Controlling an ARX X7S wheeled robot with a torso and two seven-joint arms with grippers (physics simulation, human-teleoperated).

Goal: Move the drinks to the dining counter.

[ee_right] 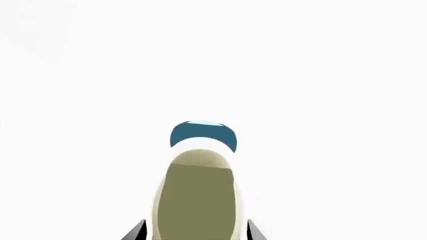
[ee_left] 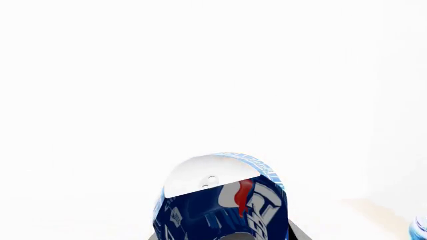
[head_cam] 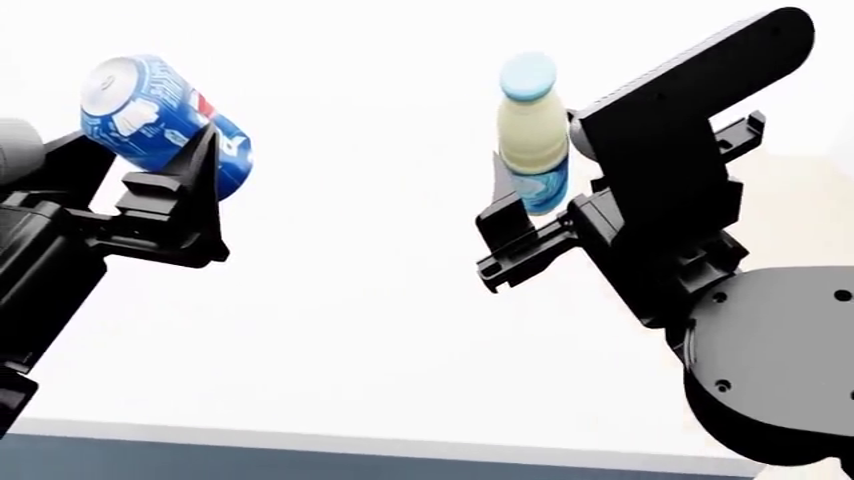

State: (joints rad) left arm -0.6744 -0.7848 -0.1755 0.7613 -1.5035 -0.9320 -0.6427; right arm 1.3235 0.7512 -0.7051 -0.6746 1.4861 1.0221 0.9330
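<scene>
- Left gripper [head_cam: 180, 185] was clamped on the blue soda can [head_cam: 160, 115]; the can was tilted, silver top pointing toward 10 o'clock in the head view, and held clear above the white surface.
- Left wrist view: the soda can [ee_left: 220, 200] filled the lower middle, silver top tipped toward the camera, red and white print on its side; dark gripper parts showed just beneath it.
- Right gripper [head_cam: 527, 225] was pinching the cream bottle [head_cam: 534, 135] low on its body at the blue label; the bottle stood nearly upright, light-blue cap at 12 o'clock.
- Right wrist view: the bottle [ee_right: 197, 195] rose from between two dark fingers [ee_right: 137, 231], cap farthest from the camera.
- The dining counter [head_cam: 374, 330] spread white beneath both arms; its dark blue-grey base panel ran along the 6 o'clock edge of the head view.
- Can sat at 10 o'clock and bottle at 1 o'clock in the head view, well apart.
</scene>
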